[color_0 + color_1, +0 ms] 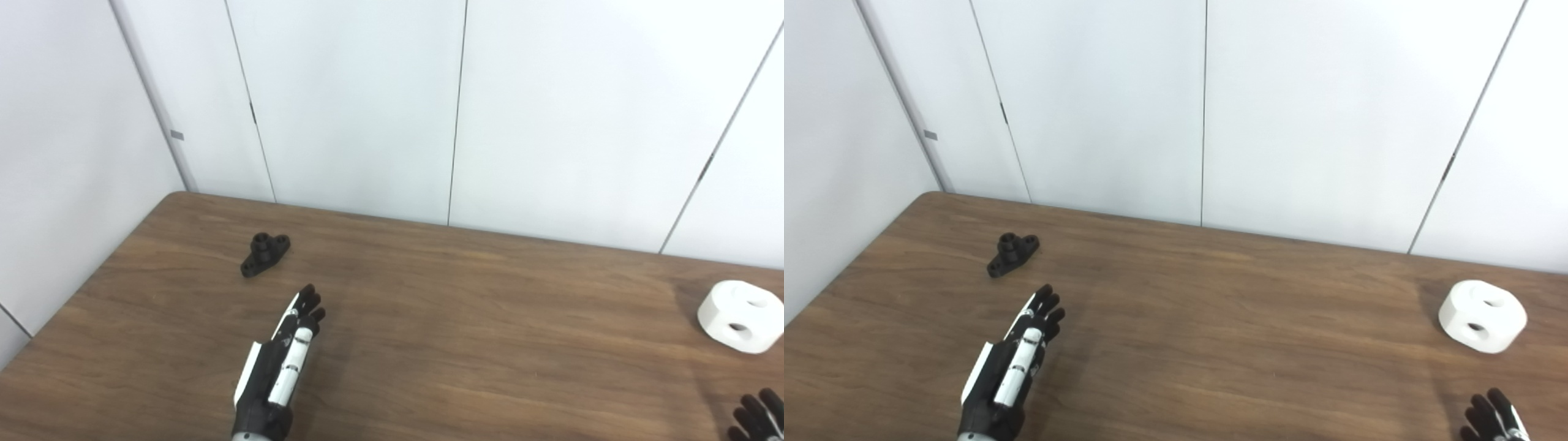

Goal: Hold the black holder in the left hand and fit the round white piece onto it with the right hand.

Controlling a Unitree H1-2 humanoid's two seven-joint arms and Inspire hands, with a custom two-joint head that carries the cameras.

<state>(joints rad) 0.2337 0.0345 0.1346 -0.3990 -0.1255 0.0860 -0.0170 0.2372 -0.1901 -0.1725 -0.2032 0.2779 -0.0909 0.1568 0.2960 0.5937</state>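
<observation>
The black holder lies flat on the wooden table at the back left, a short post standing up from its lobed base. My left hand hovers a little in front and to the right of it, fingers stretched out, holding nothing. The round white piece, a thick puck with one hole on top and another in its side, rests at the far right. Only the fingertips of my right hand show at the bottom right corner, below the white piece, with nothing in them.
White wall panels stand right behind the table's far edge and along its left side. The table's left corner is rounded. Bare wood lies between the two parts.
</observation>
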